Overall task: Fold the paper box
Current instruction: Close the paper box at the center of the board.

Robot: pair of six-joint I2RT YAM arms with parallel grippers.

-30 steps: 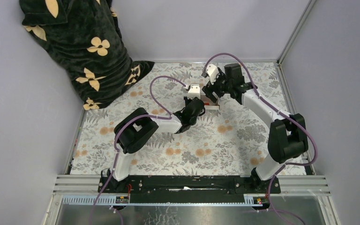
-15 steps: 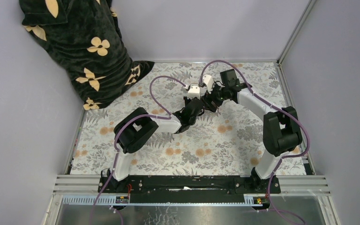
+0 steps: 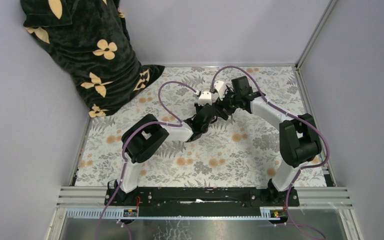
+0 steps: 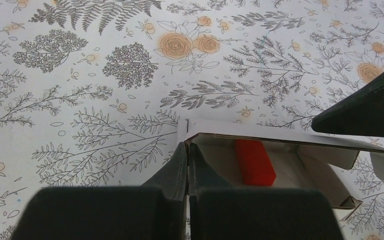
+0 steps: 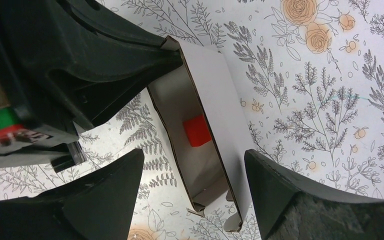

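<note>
1. My left gripper (image 4: 186,150) is clenching one thin wall of the box (image 4: 260,131), right at a corner.
2. The box is sitting open on the far half of the tabletop (image 3: 220,160), about midway between its left and right edges. A red block (image 4: 252,160) is lying inside.
3. My right gripper (image 5: 194,155) is hanging released above the box with a finger on either side of the long walls. As far as I can tell, it is touching neither.
4. Crushing: if I am closing the right fingers squarely across those walls, I am risking the card buckling inward instead of creasing on a fold line.
5. Racking: the left pinch is anchoring one corner only. A sideways push from the right is likely skewing the box or tearing the pinched wall.
6. Collision: both grippers are working just beside each other. A careless descent is risking finger striking finger and jolting the box loose.
7. Contents: tilting the box is risking the block sliding under the loose end flap (image 5: 232,220) and stopping it from tucking.
</note>
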